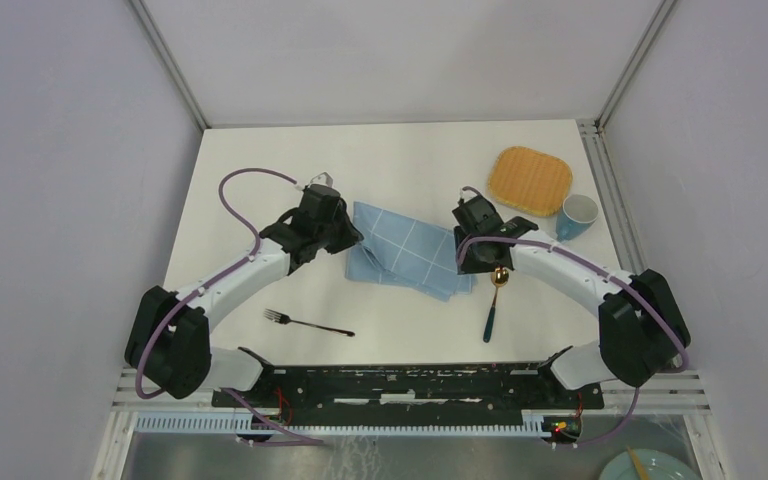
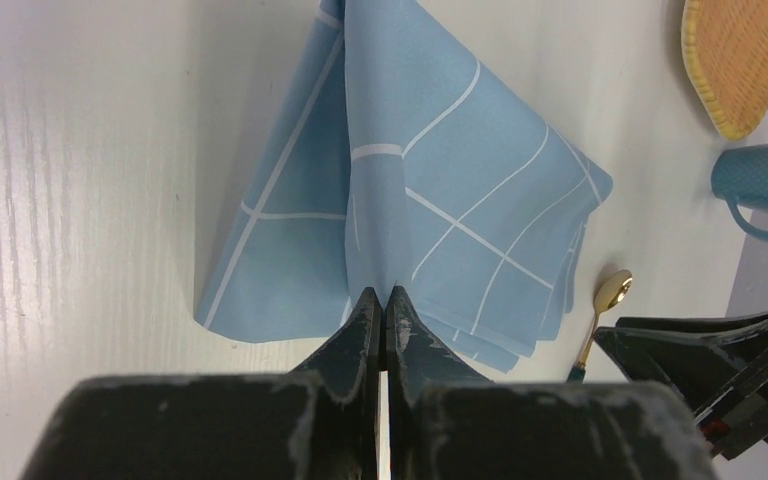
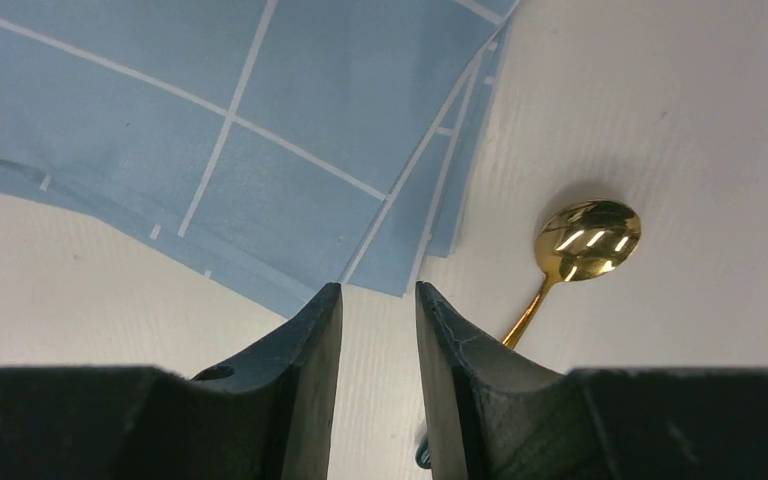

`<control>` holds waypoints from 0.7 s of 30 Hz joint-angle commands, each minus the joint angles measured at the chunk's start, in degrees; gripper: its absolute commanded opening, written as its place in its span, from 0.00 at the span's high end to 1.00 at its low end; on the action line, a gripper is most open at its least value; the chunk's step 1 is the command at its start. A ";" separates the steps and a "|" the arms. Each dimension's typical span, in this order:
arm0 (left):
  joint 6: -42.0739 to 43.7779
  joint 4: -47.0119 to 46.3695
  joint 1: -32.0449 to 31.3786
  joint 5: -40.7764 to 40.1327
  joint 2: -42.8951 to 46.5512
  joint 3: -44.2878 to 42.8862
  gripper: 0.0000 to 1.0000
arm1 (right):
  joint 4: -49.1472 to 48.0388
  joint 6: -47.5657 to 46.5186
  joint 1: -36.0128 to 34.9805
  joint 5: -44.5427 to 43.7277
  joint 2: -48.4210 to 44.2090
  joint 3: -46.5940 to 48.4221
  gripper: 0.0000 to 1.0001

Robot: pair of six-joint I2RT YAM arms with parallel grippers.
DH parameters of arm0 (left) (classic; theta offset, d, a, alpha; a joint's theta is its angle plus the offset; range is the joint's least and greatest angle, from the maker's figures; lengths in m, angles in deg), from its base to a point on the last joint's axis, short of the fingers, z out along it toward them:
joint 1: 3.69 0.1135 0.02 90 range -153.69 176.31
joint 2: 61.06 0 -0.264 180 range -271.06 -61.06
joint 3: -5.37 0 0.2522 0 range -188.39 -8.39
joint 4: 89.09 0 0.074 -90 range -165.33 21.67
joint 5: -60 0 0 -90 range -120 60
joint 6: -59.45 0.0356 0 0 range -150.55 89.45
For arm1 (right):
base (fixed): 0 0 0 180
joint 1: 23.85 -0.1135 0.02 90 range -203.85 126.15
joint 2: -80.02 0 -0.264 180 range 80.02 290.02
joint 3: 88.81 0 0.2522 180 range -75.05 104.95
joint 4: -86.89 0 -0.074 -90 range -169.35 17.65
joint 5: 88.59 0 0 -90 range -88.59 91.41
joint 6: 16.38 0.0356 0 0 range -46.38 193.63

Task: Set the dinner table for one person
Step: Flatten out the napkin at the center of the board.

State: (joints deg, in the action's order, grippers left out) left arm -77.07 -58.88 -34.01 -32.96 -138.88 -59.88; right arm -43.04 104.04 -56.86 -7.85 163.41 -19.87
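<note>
**Blue cloth pinched on the left, right jaws poised at its corner**

White and matte, the dinner table (image 1: 400, 160) lies under everything, directly below both grippers. At its near left lies one fork (image 1: 308, 323), apart from the rest, with the tines to the left.

Next comes the left gripper (image 2: 381, 300). Its jaws are pressed together on a fold of the one blue checked cloth (image 2: 440, 180), which rises like a small tent to the tips. The cloth sits at the middle of the table, and its long axis runs from far left to near right.

The right gripper (image 3: 378, 290) hangs over the near right corner of the cloth. Its jaws stand narrowly apart with nothing between them. In the right wrist view the corner lies just ahead of the tips and a little to their left, so this arm is the nearer one for taking that end. Probably the cloth must then be spread flat.

Just beside that corner lies one spoon (image 3: 585, 240), with its gold bowl away from the arms and the handle toward them. At the far right lies one woven mat (image 1: 529, 180), with one mug (image 1: 577, 216) just beside it.
</note>
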 commanded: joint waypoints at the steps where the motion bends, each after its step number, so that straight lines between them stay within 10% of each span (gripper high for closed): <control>1: -3.32 -4.57 -0.17 -1.89 2.07 -2.31 0.98 | -4.72 -0.26 -3.22 1.71 -3.68 -1.87 0.61; 21: -6.12 -7.57 -0.18 -3.42 -0.07 -3.46 0.98 | -13.95 12.71 -6.50 2.51 -7.98 -13.02 0.56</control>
State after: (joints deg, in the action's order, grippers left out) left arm -81.07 -62.29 -34.06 -35.47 -139.08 -61.01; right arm -51.19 110.09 -63.14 -4.66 159.83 -29.55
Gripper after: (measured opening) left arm 0.043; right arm 0.430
